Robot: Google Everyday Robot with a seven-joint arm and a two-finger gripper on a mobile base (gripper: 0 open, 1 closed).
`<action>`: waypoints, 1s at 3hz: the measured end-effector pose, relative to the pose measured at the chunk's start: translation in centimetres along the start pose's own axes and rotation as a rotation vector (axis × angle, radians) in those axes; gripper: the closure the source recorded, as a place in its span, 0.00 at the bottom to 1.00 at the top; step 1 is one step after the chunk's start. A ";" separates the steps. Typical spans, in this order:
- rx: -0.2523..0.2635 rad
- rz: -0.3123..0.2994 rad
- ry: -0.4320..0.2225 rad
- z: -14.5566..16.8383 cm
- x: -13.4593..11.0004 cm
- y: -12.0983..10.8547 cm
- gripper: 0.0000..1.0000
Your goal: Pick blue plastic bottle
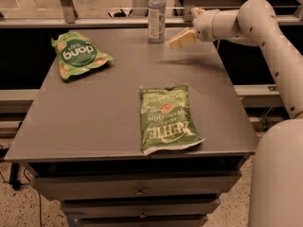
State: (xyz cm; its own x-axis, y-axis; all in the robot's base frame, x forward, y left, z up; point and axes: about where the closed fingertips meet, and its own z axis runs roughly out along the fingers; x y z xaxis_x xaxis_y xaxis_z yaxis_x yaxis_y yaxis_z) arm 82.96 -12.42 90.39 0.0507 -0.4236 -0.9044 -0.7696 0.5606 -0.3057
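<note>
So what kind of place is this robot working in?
Likely a lab or office test area: a grey drawer cabinet as worktable, speckled floor, a chip bag laid out. The gripper hovers beside the blue plastic bottle.

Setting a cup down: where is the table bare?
Bare: front-left corner, before the dang bag, left of the kettle chips bag. Crowded: back edge, where the hand hovers beside the blue plastic bottle.
</note>
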 end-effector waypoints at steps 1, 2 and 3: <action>-0.042 -0.010 -0.008 0.7 -0.8 0.8 0.00; -0.090 0.043 -0.025 1.8 -1.4 1.4 0.00; -0.115 0.104 -0.032 2.8 -1.8 1.7 0.00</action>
State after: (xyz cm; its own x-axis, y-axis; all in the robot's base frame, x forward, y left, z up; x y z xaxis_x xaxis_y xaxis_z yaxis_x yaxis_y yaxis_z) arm 83.37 -8.71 90.64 -0.0144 -0.3431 -0.9392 -0.8394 0.5146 -0.1751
